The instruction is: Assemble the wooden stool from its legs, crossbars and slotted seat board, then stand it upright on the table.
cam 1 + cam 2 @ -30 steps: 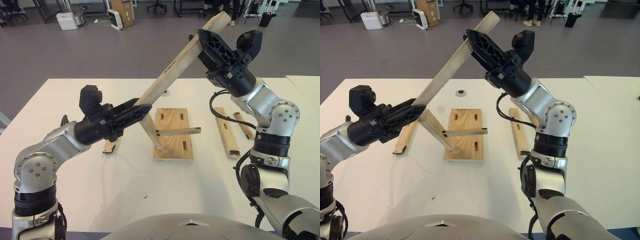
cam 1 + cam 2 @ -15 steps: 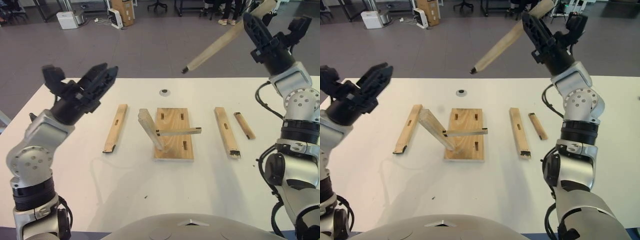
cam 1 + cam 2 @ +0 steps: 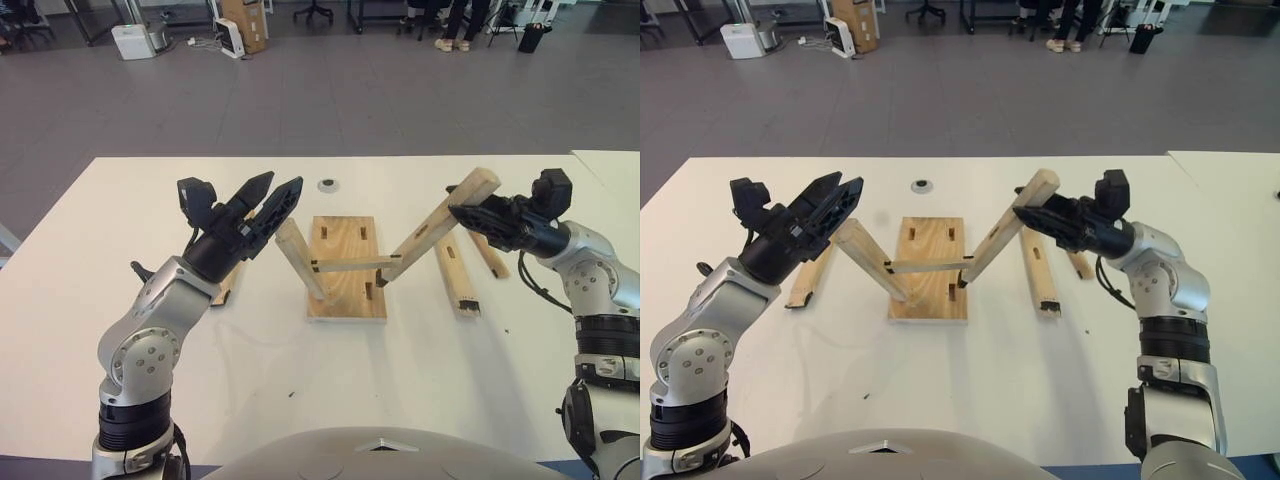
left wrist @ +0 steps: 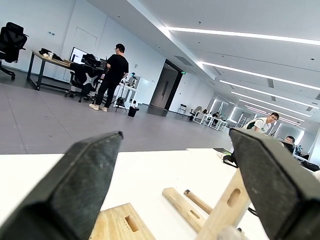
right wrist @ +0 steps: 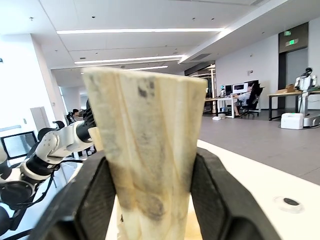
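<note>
The slotted seat board (image 3: 347, 292) lies flat mid-table. A leg (image 3: 299, 257) leans on it, with a crossbar (image 3: 350, 265) sticking out sideways from its middle. My left gripper (image 3: 266, 196) is open, just left of and above that leg's top end. My right gripper (image 3: 474, 211) is shut on a second leg (image 3: 430, 228), which slants down to the left. Its lower end meets the crossbar's free end above the board. In the right wrist view this held leg (image 5: 145, 150) sits between both fingers (image 5: 82, 200).
A loose leg (image 3: 455, 275) and a short crossbar (image 3: 488, 252) lie on the table right of the board. Another loose leg (image 3: 815, 270) lies left of it, partly behind my left arm. A small round fitting (image 3: 327, 184) sits behind the board.
The right arm has swung the held leg down from high above to the crossbar's free end. The left gripper let go of that leg, opened, and has come in toward the leaning leg's top.
</note>
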Tool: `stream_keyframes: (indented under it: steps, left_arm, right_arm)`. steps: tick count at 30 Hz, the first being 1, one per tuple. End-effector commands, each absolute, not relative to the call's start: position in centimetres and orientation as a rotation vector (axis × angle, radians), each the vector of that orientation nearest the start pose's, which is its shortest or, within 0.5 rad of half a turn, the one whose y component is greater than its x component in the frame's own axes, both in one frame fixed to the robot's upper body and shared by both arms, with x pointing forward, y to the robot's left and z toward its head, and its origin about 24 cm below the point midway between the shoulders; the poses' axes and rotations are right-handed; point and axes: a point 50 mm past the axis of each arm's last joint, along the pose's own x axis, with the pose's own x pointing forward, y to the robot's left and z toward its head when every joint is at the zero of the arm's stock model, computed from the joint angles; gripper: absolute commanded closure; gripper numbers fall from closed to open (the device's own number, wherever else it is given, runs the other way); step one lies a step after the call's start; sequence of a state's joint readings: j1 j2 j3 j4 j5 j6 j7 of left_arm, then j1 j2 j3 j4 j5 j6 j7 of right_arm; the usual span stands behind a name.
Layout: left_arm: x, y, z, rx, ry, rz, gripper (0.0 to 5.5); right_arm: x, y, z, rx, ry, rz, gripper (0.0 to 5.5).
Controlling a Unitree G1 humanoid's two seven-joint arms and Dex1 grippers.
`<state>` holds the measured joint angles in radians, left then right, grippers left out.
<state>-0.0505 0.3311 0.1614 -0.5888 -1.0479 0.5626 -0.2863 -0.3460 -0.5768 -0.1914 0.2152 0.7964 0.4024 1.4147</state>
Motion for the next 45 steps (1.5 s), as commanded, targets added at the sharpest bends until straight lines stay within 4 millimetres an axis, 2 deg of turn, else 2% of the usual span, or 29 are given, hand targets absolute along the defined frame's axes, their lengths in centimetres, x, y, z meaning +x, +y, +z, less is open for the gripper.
stream_keyframes:
  steps: [1,6,13,20,24,35,45]
  left_arm:
    - [22.4,15.6,16.3,-0.508,-0.122,-0.714,1.56]
    - [22.5,15.6,16.1,-0.497,-0.104,-0.725,1.56]
    - [22.5,15.6,16.0,-0.497,-0.096,-0.721,1.56]
    - [22.5,15.0,15.6,-0.51,-0.083,-0.742,1.56]
    - [22.5,15.1,15.7,-0.513,-0.09,-0.732,1.56]
    - [22.4,15.0,15.0,-0.512,-0.07,-0.731,1.56]
    - [22.2,14.6,14.6,-0.522,-0.049,-0.749,1.56]
  right_arm:
    - [27.1,-22.4,12.9,0.28,-0.115,1.353,3.43]
    - [27.0,-22.1,12.4,0.31,-0.14,1.356,3.43]
    - [26.6,-22.8,11.9,0.318,-0.071,1.394,3.43]
    - [28.6,-22.3,12.3,0.242,-0.12,1.364,3.43]
    - [28.7,-21.9,12.2,0.23,-0.114,1.399,3.43]
    - [29.4,-21.7,13.5,0.289,-0.185,1.394,3.43]
    - [30.2,-20.9,12.6,0.25,-0.192,1.379,3.44]
